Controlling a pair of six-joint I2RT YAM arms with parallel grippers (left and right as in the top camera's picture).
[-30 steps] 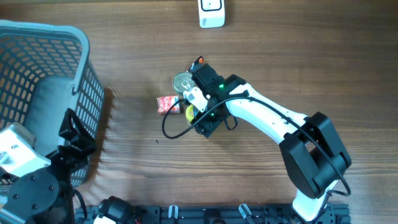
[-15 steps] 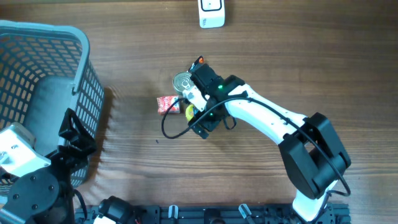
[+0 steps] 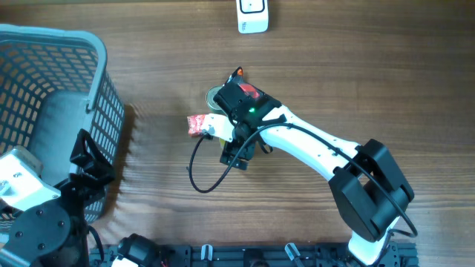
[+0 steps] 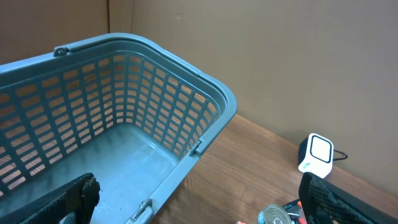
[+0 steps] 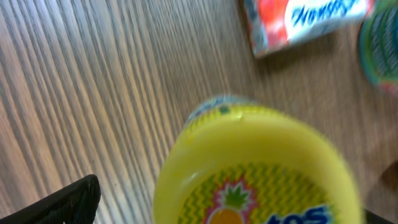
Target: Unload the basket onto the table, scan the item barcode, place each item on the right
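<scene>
The task's item, a round yellow plastic tub [image 5: 255,168], stands on the brown wood-grain table [image 3: 356,67] near its middle, right under the right gripper [image 3: 230,132]. The right wrist view looks down on it from very close, so it is blurred. Its lid is bright yellow with a rounded rim. The label on top has a yellow-green zigzag ground, a small pineapple picture and the blue letters "tos" cut off at the bottom edge. A paler greyish band shows just past the far rim. No barcode can be made out on the parts that show.

The right gripper's jaws are spread wide on either side of the tub. The one black finger [image 5: 71,202] that shows sits well clear of the lid, with bare wood between them, so nothing is gripped.

Just beside the tub lies a flat red and white packet [image 3: 197,124] with blue script. A metal can [image 3: 214,96] with a green side stands near it, half hidden by the arm from above. A small white box-shaped scanner [image 3: 252,15] stands at the far edge of the table, well apart from the tub.

The left gripper [image 3: 90,157] hangs by the near rim of a grey-blue slotted plastic basket [image 3: 52,81] at the table's left, its jaws fully apart and empty.
</scene>
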